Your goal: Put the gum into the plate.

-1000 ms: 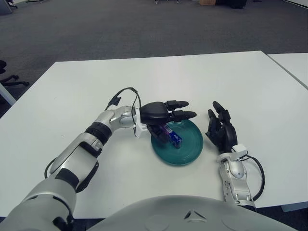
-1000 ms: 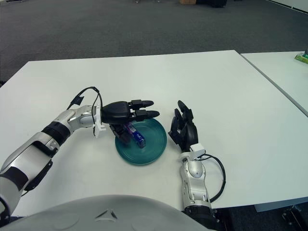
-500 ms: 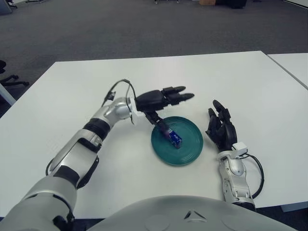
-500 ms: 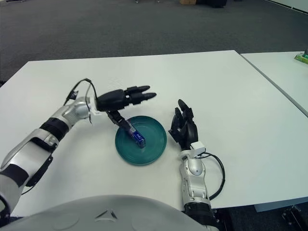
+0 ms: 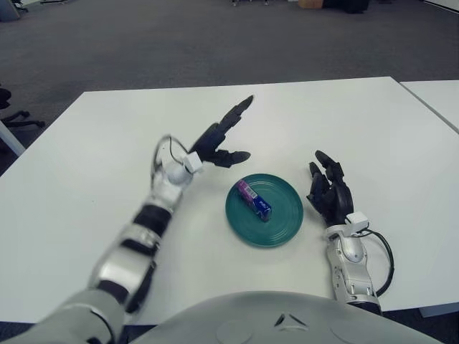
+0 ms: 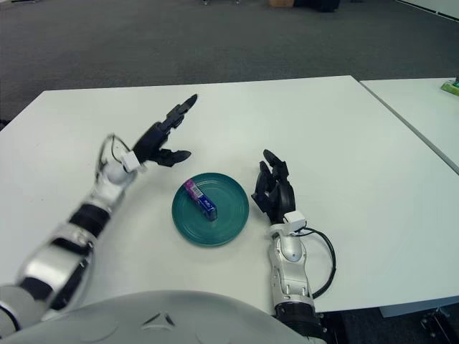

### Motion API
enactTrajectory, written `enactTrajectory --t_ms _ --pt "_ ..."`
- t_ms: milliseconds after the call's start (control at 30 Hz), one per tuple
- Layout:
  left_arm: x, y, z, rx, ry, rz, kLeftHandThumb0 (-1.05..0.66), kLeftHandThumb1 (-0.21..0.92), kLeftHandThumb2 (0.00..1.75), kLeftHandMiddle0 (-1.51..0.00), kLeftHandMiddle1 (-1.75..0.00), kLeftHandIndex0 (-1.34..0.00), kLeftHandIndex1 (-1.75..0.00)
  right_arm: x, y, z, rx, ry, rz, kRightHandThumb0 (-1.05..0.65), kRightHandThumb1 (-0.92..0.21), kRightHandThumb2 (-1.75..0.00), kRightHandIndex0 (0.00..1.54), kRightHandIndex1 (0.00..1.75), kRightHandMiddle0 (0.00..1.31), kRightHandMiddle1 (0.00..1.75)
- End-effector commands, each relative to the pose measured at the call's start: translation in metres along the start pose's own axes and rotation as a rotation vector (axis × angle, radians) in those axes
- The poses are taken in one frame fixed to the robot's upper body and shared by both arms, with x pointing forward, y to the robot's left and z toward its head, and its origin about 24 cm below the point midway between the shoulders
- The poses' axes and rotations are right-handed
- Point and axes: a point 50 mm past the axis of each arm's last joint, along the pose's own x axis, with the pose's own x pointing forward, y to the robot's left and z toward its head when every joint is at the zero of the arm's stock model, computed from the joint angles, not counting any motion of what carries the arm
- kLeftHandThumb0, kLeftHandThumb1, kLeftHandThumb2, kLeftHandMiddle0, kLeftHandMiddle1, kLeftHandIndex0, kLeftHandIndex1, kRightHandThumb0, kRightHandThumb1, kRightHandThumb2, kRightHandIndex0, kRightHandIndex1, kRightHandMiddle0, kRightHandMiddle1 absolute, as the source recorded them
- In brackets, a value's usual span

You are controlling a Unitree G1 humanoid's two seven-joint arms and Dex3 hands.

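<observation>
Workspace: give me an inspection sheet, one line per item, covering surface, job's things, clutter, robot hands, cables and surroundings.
Surface: white table; a second white table stands at the right edge.
Job's things: gum lies in the teal plate, free of both hands.
Clutter: a green object on the second table, at the right edge of view.
Robot hands: left robot hand raised, up and left of the plate, fingers spread, holding nothing. Right robot hand right of the plate, fingers relaxed, holding nothing.
Cables: black cable loops at the left wrist; another black cable loops beside the right forearm.
Surroundings: grey carpet; furniture legs at the far edge.
</observation>
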Motion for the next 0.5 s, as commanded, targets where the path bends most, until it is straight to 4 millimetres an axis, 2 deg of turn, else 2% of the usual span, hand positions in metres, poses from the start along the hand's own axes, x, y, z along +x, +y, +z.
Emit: enactTrajectory --t_ms 0,67,267,300,367,467 --pt "-0.006 0.007 0.006 -0.122 0.014 0.155 -1.05 0.92 0.77 -0.17 -0.01 -0.02 -0.64 -0.023 -0.001 -0.032 0.035 0.180 -0.021 -0.78 -0.92 -0.81 0.32 0.03 0.00 0.68" --pt "-0.018 0.010 0.003 -0.176 0.059 0.242 -1.05 0.92 0.84 -0.24 -0.02 -0.08 -0.84 -0.024 -0.001 -0.032 0.046 0.176 -0.017 -0.78 -0.92 -0.80 0.31 0.02 0.00 0.66" --pt "-0.033 0.008 0.001 -0.247 0.151 0.359 -1.04 0.92 0.89 -0.27 -0.02 -0.18 -1.00 -0.026 -0.002 -0.031 0.040 0.169 -0.013 -0.78 -0.92 -0.81 0.29 0.01 0.00 0.60" --pt "-0.038 0.007 -0.002 -0.281 0.192 0.405 -1.04 0.92 0.89 -0.26 -0.02 -0.18 -1.00 -0.025 -0.002 -0.031 0.032 0.168 -0.010 -0.78 -0.92 -0.81 0.29 0.01 0.00 0.59" --pt "-0.044 0.004 -0.006 -0.331 0.255 0.464 -1.02 0.92 0.91 -0.18 -0.01 -0.07 -0.94 -0.025 -0.002 -0.030 0.024 0.168 -0.007 -0.78 -0.92 -0.82 0.26 0.00 0.00 0.55" --pt "-0.051 0.000 -0.008 -0.372 0.317 0.505 -1.00 0.92 0.93 -0.14 0.00 -0.02 -0.83 -0.024 -0.002 -0.030 0.022 0.170 -0.003 -0.80 -0.92 -0.83 0.25 0.00 0.00 0.52"
